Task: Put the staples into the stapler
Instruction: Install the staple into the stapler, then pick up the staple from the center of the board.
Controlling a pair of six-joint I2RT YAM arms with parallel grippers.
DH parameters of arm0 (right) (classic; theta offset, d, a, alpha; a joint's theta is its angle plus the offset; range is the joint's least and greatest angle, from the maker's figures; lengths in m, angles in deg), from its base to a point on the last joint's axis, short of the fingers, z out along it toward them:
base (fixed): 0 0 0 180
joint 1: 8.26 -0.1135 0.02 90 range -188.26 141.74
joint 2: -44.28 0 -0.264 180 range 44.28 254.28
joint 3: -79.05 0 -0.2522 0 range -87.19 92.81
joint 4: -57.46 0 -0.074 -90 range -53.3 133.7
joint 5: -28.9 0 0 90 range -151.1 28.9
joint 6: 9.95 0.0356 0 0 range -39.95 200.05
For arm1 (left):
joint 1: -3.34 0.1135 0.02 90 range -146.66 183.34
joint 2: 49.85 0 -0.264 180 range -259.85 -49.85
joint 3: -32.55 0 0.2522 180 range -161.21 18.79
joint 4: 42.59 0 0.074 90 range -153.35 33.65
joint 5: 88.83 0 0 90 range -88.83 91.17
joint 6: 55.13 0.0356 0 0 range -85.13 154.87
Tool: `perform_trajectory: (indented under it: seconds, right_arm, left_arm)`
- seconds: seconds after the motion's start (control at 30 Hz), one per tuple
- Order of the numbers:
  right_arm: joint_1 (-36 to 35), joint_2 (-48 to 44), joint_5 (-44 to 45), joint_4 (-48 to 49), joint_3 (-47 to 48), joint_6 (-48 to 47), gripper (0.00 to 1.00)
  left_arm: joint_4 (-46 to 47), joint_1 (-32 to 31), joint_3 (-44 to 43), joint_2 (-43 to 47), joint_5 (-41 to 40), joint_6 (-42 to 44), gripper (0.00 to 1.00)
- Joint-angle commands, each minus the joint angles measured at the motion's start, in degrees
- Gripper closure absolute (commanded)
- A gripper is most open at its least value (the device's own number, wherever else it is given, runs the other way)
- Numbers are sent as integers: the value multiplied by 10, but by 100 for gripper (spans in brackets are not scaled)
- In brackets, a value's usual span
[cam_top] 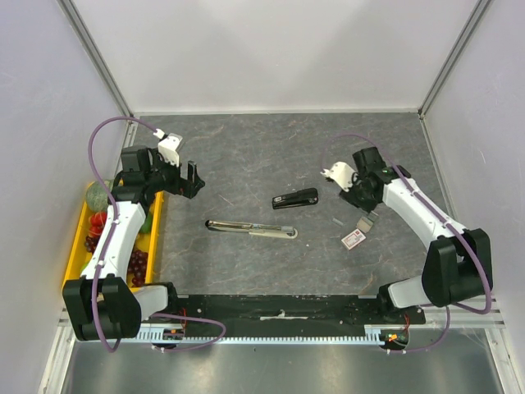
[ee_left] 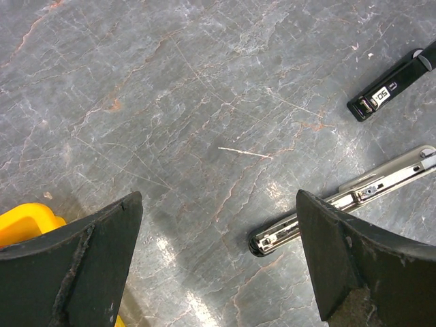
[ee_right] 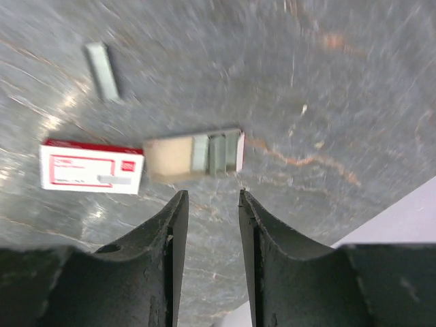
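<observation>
1. Top external view. The white flat cardboard box with red print (cam_top: 353,239) lies near the right gripper. Its beige slid-out tray of grey staple strips (cam_top: 367,222) lies just beside it, on the side towards the right gripper (cam_top: 359,199). The silver metal stapler, opened out long (cam_top: 250,228), and a short black stapler-like body (cam_top: 295,199) lie mid-table, between the arms. The right arm is far nearer the staples. The left gripper (cam_top: 194,182) hovers well apart from them.

2. Left wrist view. The left gripper (ee_left: 218,204) is spread fully wide and holds nothing. The silver stapler (ee_left: 347,204) lies ahead to its right, its long axis slanting up and away.

3. Right wrist view (blurred). The right gripper (ee_right: 211,197) shows a narrow gap with nothing in it. The tray (ee_right: 194,153) sits just beyond the fingertips, its long side running crosswise. The strips in it appear to point away from the gripper, so the jaws would probably close across their narrow width. The box (ee_right: 92,165) lies to the tray's left. One loose grey strip (ee_right: 103,70) lies farther off.
</observation>
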Motion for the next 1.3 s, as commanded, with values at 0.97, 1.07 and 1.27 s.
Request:
perform_trajectory:
  seconds: [0.97, 1.07, 1.27]
  right_arm:
    - [-3, 146, -155, 74, -3, -34, 53]
    - [-2, 139, -153, 78, -2, -28, 52]
    - [-3, 129, -174, 76, 0, -25, 50]
  left_arm:
    - [19, 3, 6, -5, 34, -20, 1]
    - [18, 4, 5, -4, 33, -20, 1]
    - [19, 4, 7, -4, 34, -20, 1]
